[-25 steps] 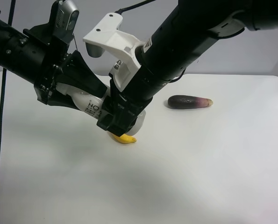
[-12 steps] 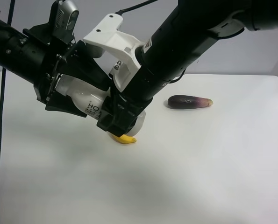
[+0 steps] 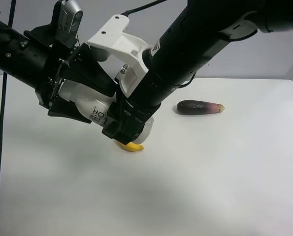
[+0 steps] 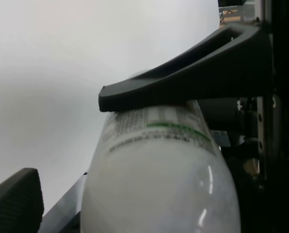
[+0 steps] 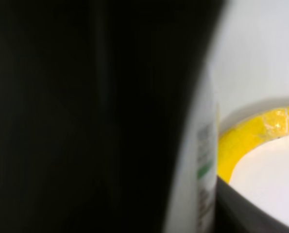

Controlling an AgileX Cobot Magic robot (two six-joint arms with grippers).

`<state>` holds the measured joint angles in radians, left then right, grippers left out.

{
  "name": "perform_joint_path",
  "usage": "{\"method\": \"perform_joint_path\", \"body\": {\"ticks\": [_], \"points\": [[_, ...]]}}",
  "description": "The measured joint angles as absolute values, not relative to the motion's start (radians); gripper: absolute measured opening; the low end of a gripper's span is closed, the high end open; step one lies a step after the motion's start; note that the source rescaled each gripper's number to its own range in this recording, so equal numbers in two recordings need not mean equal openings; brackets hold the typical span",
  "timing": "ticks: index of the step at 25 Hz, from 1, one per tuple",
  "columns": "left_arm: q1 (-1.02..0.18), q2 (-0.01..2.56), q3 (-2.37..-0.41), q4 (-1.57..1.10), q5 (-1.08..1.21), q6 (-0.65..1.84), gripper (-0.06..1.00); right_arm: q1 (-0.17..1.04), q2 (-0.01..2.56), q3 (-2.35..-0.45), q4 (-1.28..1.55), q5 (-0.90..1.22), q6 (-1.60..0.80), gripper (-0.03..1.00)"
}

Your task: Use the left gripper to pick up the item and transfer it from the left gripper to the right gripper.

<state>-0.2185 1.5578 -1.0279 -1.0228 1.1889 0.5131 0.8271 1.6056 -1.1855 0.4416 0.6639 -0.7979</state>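
Aloft over the desk (image 3: 210,172), tilted, a white bottle (image 3: 84,104) spanning both grippers. On the arm at the exterior high view's left, the left gripper (image 3: 102,105), fingers apart around one end of the bottle; in the left wrist view, one finger (image 4: 183,73) lying along the printed label, the other clear of the bottle's side. On the arm at the exterior view's right, the right gripper (image 3: 124,130), fingers clamped on the bottle's other end. Right wrist view mostly blocked by something dark and close. Directly beneath the bottle and right gripper, a yellow banana (image 3: 130,146) on the desk. Well apart, a dark purple eggplant (image 3: 199,106), lying flat.
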Motion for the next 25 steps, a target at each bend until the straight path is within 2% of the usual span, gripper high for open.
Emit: {"method": "perform_joint_path", "body": {"ticks": [14, 25], "points": [[-0.208, 1.557, -1.079, -0.987, 1.210, 0.544, 0.82, 0.827, 1.606, -1.186, 0.449, 0.659, -0.796, 0.00], [-0.082, 1.554, -1.144, -0.989, 1.210, 0.544, 0.83, 0.827, 1.606, -1.186, 0.452, 0.658, -0.796, 0.00]]}}
